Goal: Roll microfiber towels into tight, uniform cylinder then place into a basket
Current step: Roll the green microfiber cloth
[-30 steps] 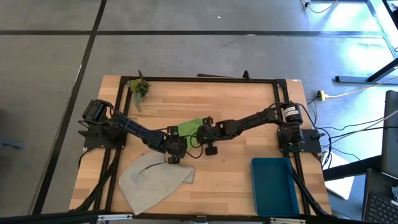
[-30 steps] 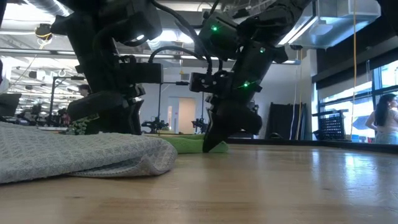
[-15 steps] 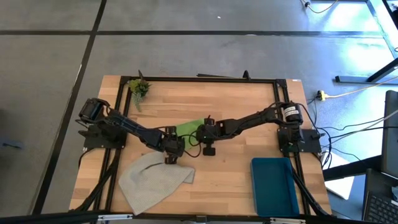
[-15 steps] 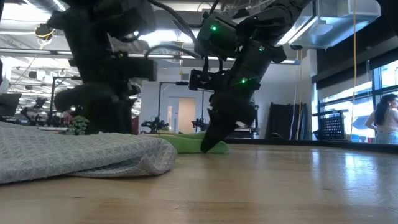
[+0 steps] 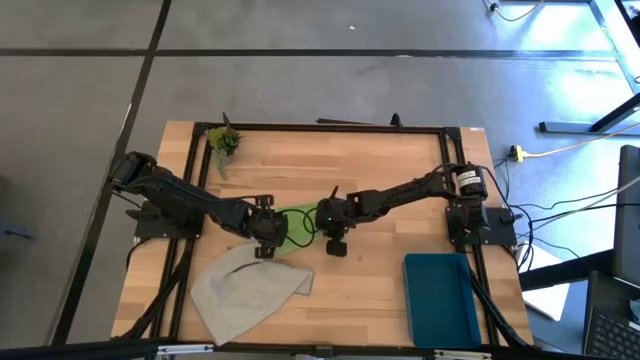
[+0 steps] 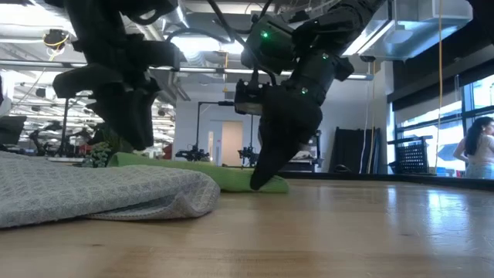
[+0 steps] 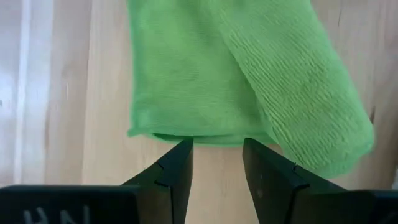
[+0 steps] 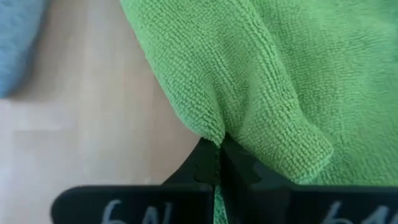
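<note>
The lime green towel (image 5: 297,224) lies partly rolled on the table's middle, between my two grippers; it also shows in the low view (image 6: 202,171). My left gripper (image 7: 217,152) is open and raised just off the towel's left edge (image 7: 186,134), touching nothing. My right gripper (image 8: 217,163) is shut on the towel's right part. The grey-beige towel (image 5: 250,290) lies crumpled at the near left. The teal bin (image 5: 440,300) stands at the near right. My right gripper pinches a fold of the green towel (image 8: 219,138) between its two shut fingers, at their free ends. The fingers (image 6: 262,176) slant down from the table's right. The towel lies on the table, bunched into a ridge at the fingertips.
A small green plant sprig (image 5: 224,141) lies at the far left corner. The black frame rails (image 5: 320,127) run along the table's edges. Bare wood (image 5: 350,290) shows between the grey towel and the bin.
My left gripper has gone toward the table's left edge and risen off the table. The green towel's left part, hidden behind it before, now shows in the low view. My right gripper has shifted slightly toward the near side, staying on the towel.
</note>
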You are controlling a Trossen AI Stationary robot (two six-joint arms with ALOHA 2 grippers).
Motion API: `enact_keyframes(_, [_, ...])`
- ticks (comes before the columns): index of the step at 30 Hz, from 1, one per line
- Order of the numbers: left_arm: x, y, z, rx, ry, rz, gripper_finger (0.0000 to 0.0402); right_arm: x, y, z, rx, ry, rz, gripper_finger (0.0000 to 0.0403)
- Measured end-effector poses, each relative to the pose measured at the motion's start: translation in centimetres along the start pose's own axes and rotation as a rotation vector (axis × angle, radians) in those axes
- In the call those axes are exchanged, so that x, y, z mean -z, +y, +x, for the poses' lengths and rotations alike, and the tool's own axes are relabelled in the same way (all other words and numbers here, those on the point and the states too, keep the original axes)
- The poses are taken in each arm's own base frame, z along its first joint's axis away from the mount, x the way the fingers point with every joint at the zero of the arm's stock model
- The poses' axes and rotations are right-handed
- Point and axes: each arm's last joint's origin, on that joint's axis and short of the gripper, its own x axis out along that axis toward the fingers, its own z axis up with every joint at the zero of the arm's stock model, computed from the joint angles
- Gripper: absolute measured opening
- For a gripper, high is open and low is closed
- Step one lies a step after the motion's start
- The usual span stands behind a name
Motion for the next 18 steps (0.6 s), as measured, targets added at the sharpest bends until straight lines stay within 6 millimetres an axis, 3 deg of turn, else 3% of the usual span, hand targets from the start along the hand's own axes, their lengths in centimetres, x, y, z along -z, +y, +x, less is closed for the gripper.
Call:
enact_keyframes(7, [0.0, -0.1, -0.1, -0.026, -0.008, 0.06, 0.0133, 0.1, 0.2, 0.0, -0.187, 0.041, 0.154, 0.0006])
enact_keyframes(18, [0.4, -1.6, -0.6, -0.007, -0.024, 0.116, 0.0133, 0.0, -2.1, -0.4, -0.37, 0.119, 0.465, 0.0006])
